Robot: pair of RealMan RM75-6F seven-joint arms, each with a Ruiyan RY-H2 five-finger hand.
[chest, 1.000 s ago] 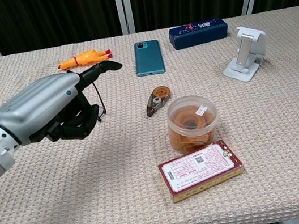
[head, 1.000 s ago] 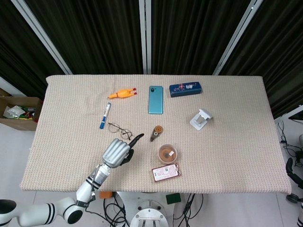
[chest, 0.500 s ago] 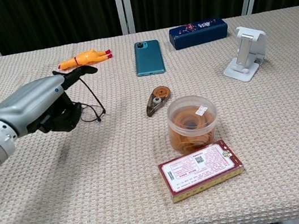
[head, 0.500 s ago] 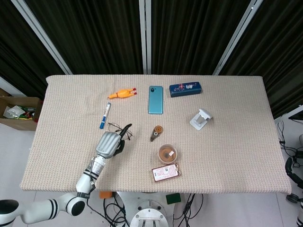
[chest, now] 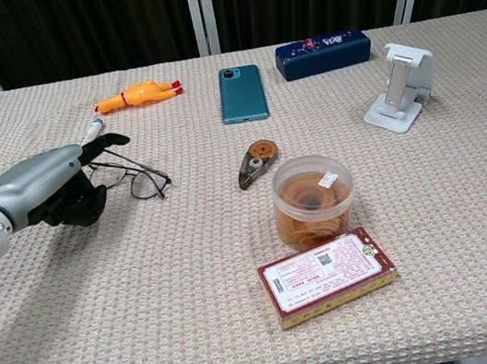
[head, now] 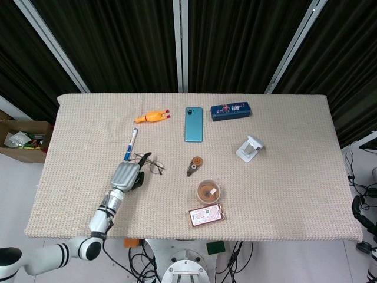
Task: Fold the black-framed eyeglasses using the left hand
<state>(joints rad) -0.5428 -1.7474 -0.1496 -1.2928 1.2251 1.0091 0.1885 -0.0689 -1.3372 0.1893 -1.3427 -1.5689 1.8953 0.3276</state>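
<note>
The black-framed eyeglasses (head: 151, 163) lie on the woven tablecloth, left of centre; in the chest view the eyeglasses (chest: 143, 182) show thin wire rims, with the lenses to the right of my hand. My left hand (head: 126, 175) sits just left of and in front of them, most fingers curled in and one finger stretched out over the frame's near end. In the chest view the left hand (chest: 46, 185) hides part of the frame, so I cannot tell whether the finger touches it. It holds nothing. My right hand shows at the right edge of the head view.
Behind the glasses lie a blue-and-white marker (head: 130, 144) and a rubber chicken toy (head: 152, 117). A teal phone (head: 193, 124), blue case (head: 231, 111), white stand (head: 250, 147), correction tape (head: 194, 165), clear jar (head: 208, 191) and red box (head: 207, 214) lie to the right.
My left hand has swept leftward, from in front of the glasses to their left side. The temple that stood up by the finger half a second ago now lies lower.
</note>
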